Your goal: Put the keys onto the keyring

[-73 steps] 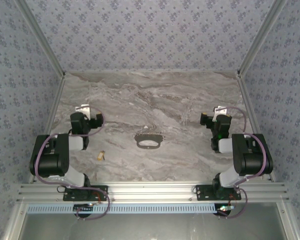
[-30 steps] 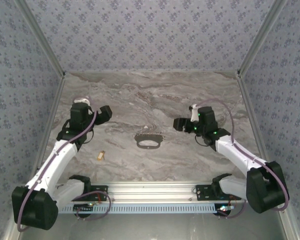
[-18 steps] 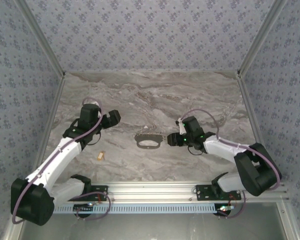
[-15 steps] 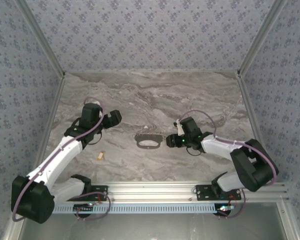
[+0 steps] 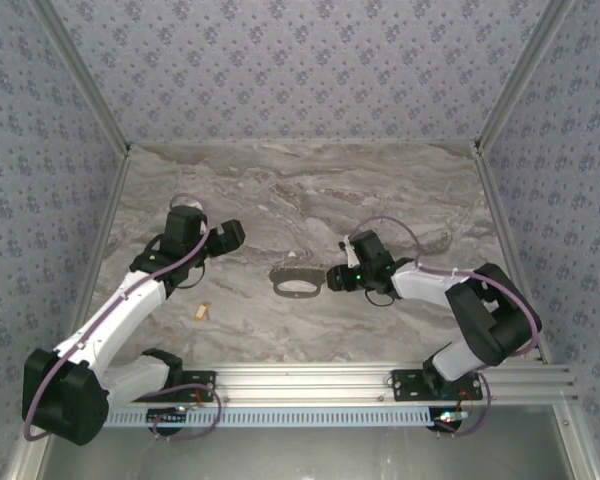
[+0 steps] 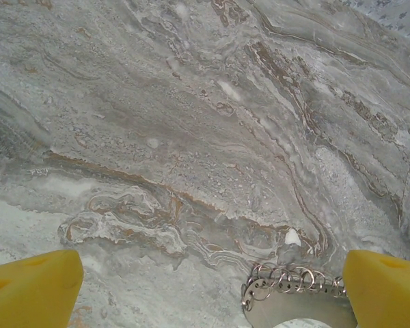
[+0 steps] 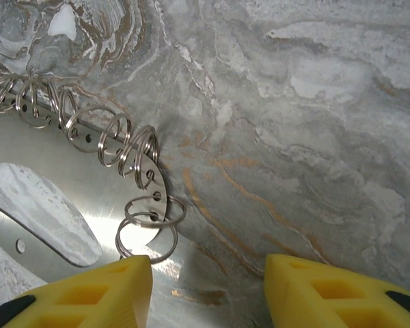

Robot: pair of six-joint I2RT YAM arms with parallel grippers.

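One flat grey keyring [image 5: 296, 272] lies on the marble table [image 5: 310, 190], with a row of small wire rings [image 7: 113, 140] threaded along its edge. Just beside its right end the right gripper [image 5: 332, 278] sits low, its yellow fingers [image 7: 89, 294] parted with nothing caught between them. One finger overlaps the keyring's edge, and I cannot tell whether it touches. The small brass key [image 5: 203, 311] lies well apart from the keyring, to its left and nearer the arm bases. The left gripper [image 5: 230, 233] hangs left of the keyring and farther back, jaws spread wide and empty.
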